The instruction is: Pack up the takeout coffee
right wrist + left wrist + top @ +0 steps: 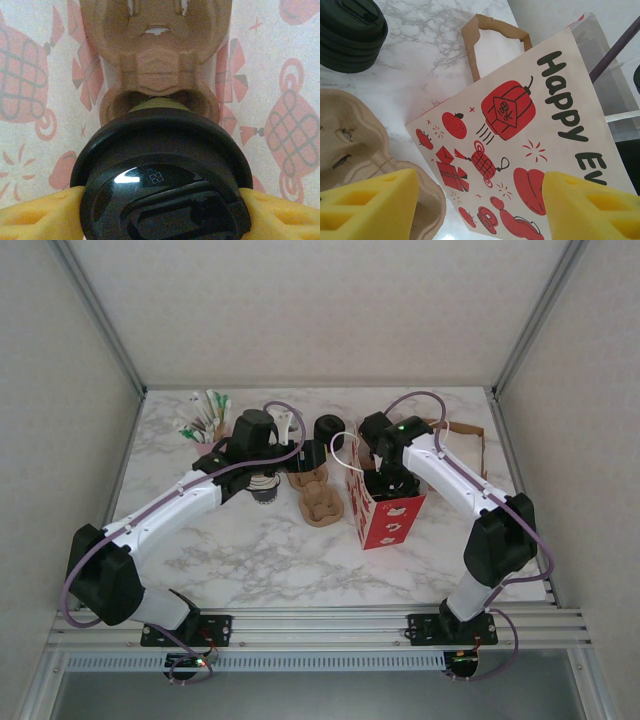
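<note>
Right gripper (162, 217) clamped on upright takeout coffee (162, 145), black lid (165, 190) uppermost, axis vertical.

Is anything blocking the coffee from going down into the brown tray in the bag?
Nothing I can see. The right fingers hold the takeout coffee by its black lid inside the bag, and the pocket of the brown tray just beyond it looks open.

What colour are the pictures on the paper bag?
Red, on the white paper bag; the left wrist view shows it best.
</note>
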